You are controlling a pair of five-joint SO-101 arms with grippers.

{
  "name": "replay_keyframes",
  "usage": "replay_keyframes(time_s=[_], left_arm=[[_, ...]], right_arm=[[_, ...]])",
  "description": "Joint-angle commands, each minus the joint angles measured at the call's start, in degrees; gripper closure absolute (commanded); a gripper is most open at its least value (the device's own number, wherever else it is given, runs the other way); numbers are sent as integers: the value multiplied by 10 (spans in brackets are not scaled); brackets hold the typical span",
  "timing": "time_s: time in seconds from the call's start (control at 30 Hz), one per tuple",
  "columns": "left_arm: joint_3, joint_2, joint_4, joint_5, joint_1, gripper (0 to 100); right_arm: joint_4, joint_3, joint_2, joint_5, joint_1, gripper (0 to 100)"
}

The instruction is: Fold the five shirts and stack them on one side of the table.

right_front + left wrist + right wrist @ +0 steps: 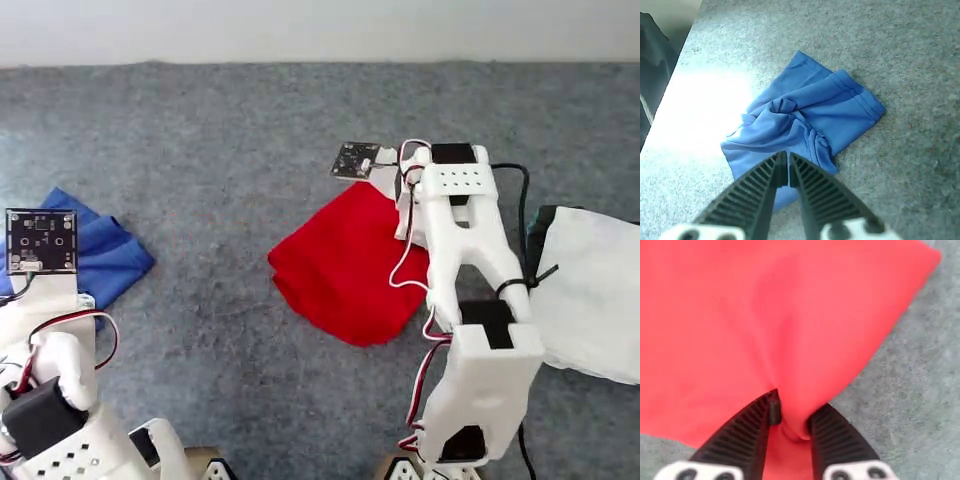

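A red shirt (345, 265) lies folded near the middle of the grey table. My right gripper (791, 415) is shut on a pinched fold of the red shirt (790, 330) at its far right corner, under the right arm (450, 215). A blue shirt (95, 250) lies crumpled at the left edge. In the left wrist view the blue shirt (800, 122) is just beyond my left gripper (788, 161), which is shut with nothing in it and hangs above the cloth's near edge. A white shirt (595, 290) lies at the right edge on dark cloth (540, 235).
The table (200, 140) is covered in grey carpet-like felt. Its left edge (675, 65) runs close beside the blue shirt. Bare felt stretches across the back and between the blue and red shirts. The left arm's base (60, 420) fills the front left corner.
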Motion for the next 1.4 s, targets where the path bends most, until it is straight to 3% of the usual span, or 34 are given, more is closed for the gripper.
replay_keyframes(time_s=[0.0,0.1,0.23,0.47,0.63,0.73,1.0,1.17,1.37], left_arm=[[-7,-4,-10,-5,-4,985],[-7,-4,-9,-5,-4,985],[-6,-3,-10,-5,-4,985],[-3,-3,-10,-5,-4,985],[-2,-2,-10,-5,-4,985],[-2,-2,-10,-5,-4,985],[-2,-2,-10,-6,-4,985],[-2,-2,-10,-6,-4,985],[-2,-2,-11,-6,-4,985]], right_arm=[[17,-15,-62,-141,1,763],[34,-15,-91,-265,-6,698],[62,-15,-134,-413,-28,698],[153,-14,-167,-744,-107,690],[204,-11,-149,-893,-145,541],[199,-14,-118,-953,-143,459],[104,-14,-27,-1043,-142,453],[28,-14,29,-1067,-126,454],[9,-14,95,-1077,-121,454]])
